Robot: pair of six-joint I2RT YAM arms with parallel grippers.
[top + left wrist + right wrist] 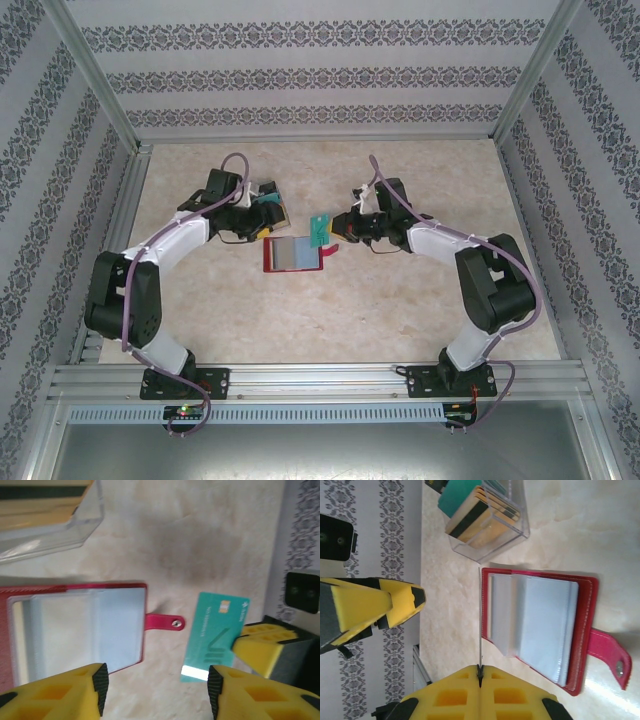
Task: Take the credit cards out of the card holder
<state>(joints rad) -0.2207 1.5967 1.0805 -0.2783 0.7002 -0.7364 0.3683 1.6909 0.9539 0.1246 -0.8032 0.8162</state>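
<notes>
- In the left wrist view the left gripper stands with its jaws apart, the two yellow fingers at the bottom edge of the frame with bare table between them; they hold and touch nothing.
- In the right wrist view the right gripper has its jaws pressed together at the bottom centre of the frame, pinching a teal card that shows edge-on as a thin line rising from the fingertips.
- In the left wrist view the same teal card lies face towards the camera at lower right, a yellow pad of the right gripper clamped on its right-hand corner.
- The card holder lies open and flat on the table at the middle of the overhead frame, between the two grippers, grey-blue inner face up.
- Its red tab sticks out towards the teal card, near it but apart from it.
- The held card is clear of the card holder, just beside its left edge in the right wrist view.
- A clear box of stacked cards stands at the upper middle of that view, just above the holder.
- From overhead the left gripper sits by that box, the right gripper just right of the card.
</notes>
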